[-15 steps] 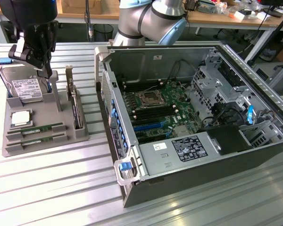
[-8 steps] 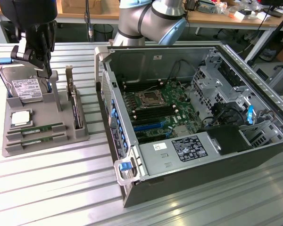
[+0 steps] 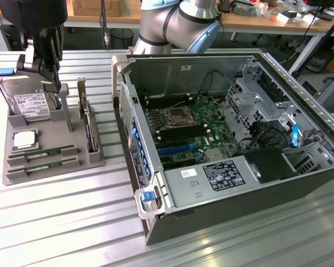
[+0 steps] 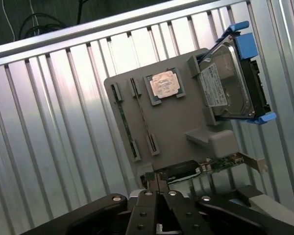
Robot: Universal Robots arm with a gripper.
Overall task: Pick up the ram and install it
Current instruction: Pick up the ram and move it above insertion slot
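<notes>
Two ram sticks (image 3: pixel 42 151) lie on edge in the slots of a grey holder tray (image 3: pixel 53 172) at the exterior view's left. From the wrist view they show as thin green edges (image 4: pixel 124 122) on the tray (image 4: pixel 176 127). My gripper (image 3: pixel 52 86) hangs above the far part of the tray, between the hard drive and the upright expansion card. Its fingers (image 4: pixel 152 196) are shut with nothing between them, well above the ram. The open computer case (image 3: pixel 228 139) holds the motherboard (image 3: pixel 195 125), with long black memory slots beside the processor socket.
The tray also carries a hard drive (image 3: pixel 29 104) with blue rails, a square silver processor (image 3: pixel 23 139) and an upright expansion card (image 3: pixel 89 128). Everything stands on a ribbed metal table (image 3: pixel 72 222). The arm's elbow (image 3: pixel 178 25) is behind the case.
</notes>
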